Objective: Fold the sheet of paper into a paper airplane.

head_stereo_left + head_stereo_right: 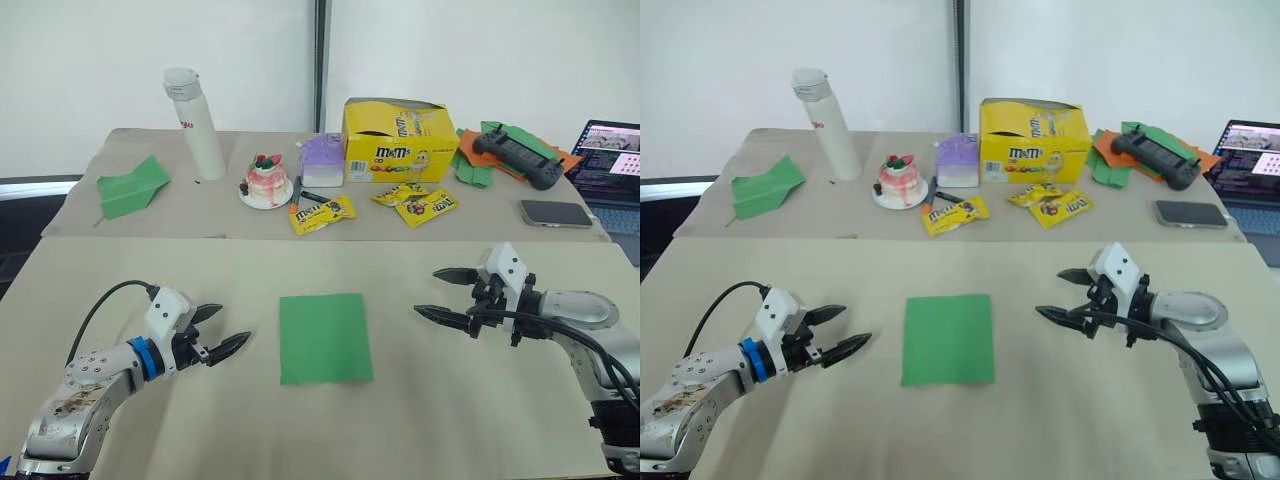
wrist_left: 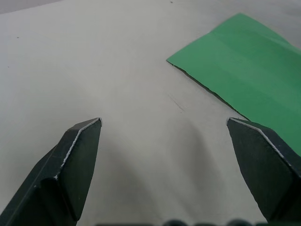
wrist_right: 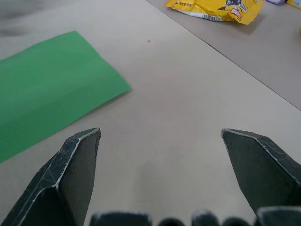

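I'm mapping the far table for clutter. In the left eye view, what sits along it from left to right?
Folded green paper plane → white bottle → small cake on plate → yellow M&M's box → black controller → grey phone → open laptop.

R tool (image 3: 160,134) spread wide over beige worktop (image 3: 188,103); flat bright-green sheet of paper (image 3: 51,84) ahead, beside one finger; yellow candy packet (image 3: 216,9) further off.

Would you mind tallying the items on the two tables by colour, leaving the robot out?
Green: 3, the sheet of paper, a folded plane, the paper heap
Yellow: 4, one box, three candy packets
White: 1, the bottle
Black: 2, a controller, a phone
Total: 10, not counting the cake, purple pack, markers and laptop
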